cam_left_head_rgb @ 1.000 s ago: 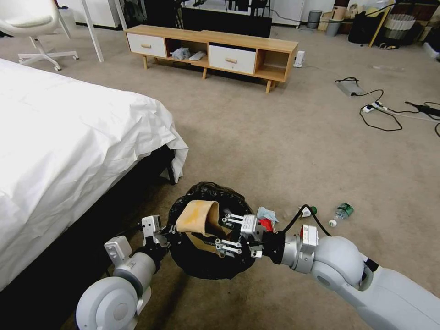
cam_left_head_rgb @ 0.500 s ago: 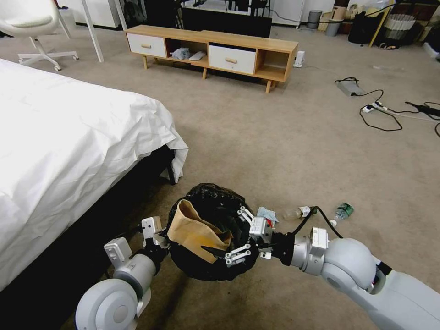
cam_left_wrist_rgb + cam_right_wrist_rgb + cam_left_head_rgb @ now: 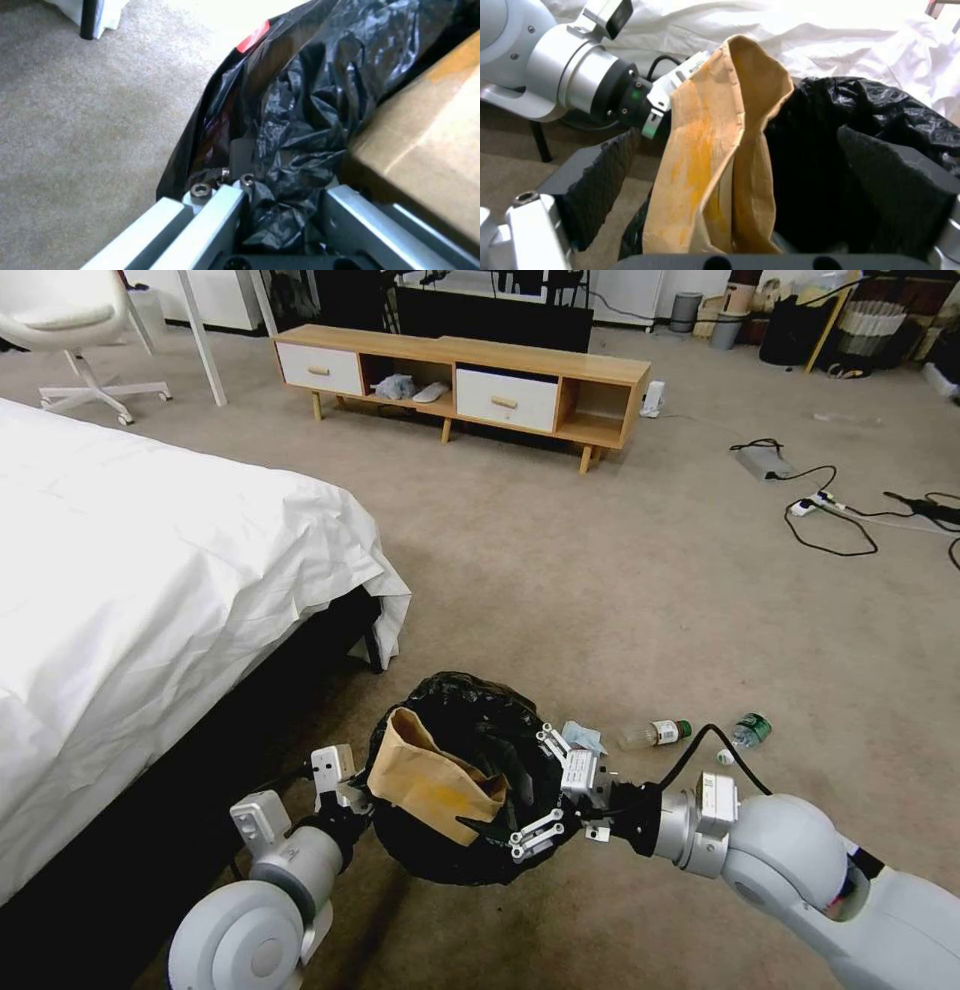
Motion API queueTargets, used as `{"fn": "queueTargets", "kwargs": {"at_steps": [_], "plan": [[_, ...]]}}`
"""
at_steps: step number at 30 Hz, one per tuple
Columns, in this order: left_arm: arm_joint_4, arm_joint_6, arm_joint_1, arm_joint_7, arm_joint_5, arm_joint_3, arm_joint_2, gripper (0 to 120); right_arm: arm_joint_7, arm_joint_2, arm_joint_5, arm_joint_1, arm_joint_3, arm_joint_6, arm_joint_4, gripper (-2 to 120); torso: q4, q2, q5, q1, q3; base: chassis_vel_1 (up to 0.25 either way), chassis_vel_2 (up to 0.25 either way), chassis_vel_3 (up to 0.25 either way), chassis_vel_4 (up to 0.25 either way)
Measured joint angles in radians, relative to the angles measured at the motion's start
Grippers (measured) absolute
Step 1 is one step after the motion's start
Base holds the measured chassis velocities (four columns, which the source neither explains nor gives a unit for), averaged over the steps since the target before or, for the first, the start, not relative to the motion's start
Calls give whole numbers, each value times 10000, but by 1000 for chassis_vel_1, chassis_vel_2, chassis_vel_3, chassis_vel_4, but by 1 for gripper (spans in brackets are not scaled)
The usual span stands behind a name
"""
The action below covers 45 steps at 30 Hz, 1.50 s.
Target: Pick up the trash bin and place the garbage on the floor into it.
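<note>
Beige carpet [image 3: 560, 570] wall to wall. Bed [image 3: 140, 600] w/ white sheet on the left, dark base under it. Low wood TV stand [image 3: 460, 375] at the back, 2 white drawers, open shelves. White swivel chair [image 3: 70, 330] far left. Cables + power strip [image 3: 830, 510] on the right. Clutter in the far right corner, prob. baskets.

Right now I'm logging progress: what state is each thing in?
Trash bin: held up, tilted.
Brown paper bag: lying in the bin, sticking out.
Left claw: shut on the bin's rim.
Right claw: open, empty.
Two bottles: lying on the carpet.
</note>
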Motion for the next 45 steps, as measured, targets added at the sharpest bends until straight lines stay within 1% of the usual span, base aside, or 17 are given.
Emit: {"fn": "queueTargets", "kwargs": {"at_steps": [8, 13, 16, 18, 19, 22, 24, 31, 33, 34, 35, 36, 38, 39, 42, 43, 45], "plan": [[-32, 0, 41, 21, 59, -34, 10, 0, 5, -5, -34, -130, 305, 27, 41, 100, 0, 0, 0, 0, 0, 0, 0, 0, 0], [0, -18, 109, 155, 362, -49, -1, 0, 101, -157, 145, -613, 1377, 108, 162, 100, -3, 0, -1, 0, 0, 0, 0, 0, 0], [0, -30, 176, 240, 595, -104, -36, 0, 201, -172, 209, -652, 1595, 158, 161, 100, -3, -1, -1, 0, 0, 0, 0, 0, 0], [17, -174, 259, 513, 1555, -282, -107, 0, 417, -134, 381, -938, 2325, 343, 39, 100, 5, 0, -1, 0, 0, 0, 0, 0, 0], [17, -174, 259, 513, 1555, -282, -107, 0, 417, -134, 381, -938, 2325, 343, 39, 100, 5, 0, -1, 0, 0, 0, 0, 0, 0], [248, -501, 234, 902, 2850, -395, -64, 0, 454, 133, 396, -1671, 3369, 479, -79, 100, -3, -3, -1, 0, 0, 0, 0, 0, 0], [282, -536, 247, 906, 2912, -395, -53, 0, 433, 239, 373, -1945, 3653, 490, -81, 100, -3, -3, 1, 0, 0, 0, 0, 0, 0], [275, -456, 320, 607, 2286, -271, -92, 0, 115, 407, 179, -3101, 4744, 614, 54, 100, -3, -3, 0, 0, 0, 0, 0, 0, 0], [195, -353, 329, 351, 1881, -226, -132, 0, 52, 389, 195, -3429, 5182, 644, 154, 100, 2, -3, 0, 0, 0, 0, 0, 0, 0], [108, -203, 325, 23, 1354, -187, -171, 0, 23, 385, 240, -3584, 5467, 644, 189, 100, 0, -3, 0, 0, 0, 0, 0, 0, 0], [108, -203, 325, 23, 1354, -187, -171, 0, 23, 385, 240, -3584, 5467, 644, 189, 100, 0, -3, 0, 0, 0, 0, 0, 0, 0], [61, -76, 319, -226, 966, -146, -199, 0, 12, 371, 283, -3656, 5596, 645, 206, 100, 1, -2, 0, 0, -1, 0, 0, 0, 0], [44, -1, 316, -350, 748, -117, -214, 0, 10, 354, 318, -3711, 5682, 644, 215, 100, 0, -2, 0, 0, -1, 0, 0, 0, 0], [60, 187, 325, -659, 142, -51, -261, 0, 4, 252, 429, -4010, 6155, 659, 236, 100, 1, -3, 0, 0, 0, 0, 0, 0, 0], [37, 245, 352, -711, -113, -5, -259, 0, 6, 251, 453, -4124, 6307, 664, 247, 100, 1, -3, -1, 0, 0, 0, 0, 0, 0], [-23, 284, 356, -806, -471, 10, -258, 0, 6, 250, 460, -4214, 6440, 685, 248, 100, -1, -3, 0, 0, 0, 0, 0, 0, 0], [-66, 319, 356, -893, -700, 16, -258, 0, 6, 221, 474, -4301, 6554, 687, 248, 100, -1, -2, 1, 0, 0, 0, 0, 0, 0]]}}
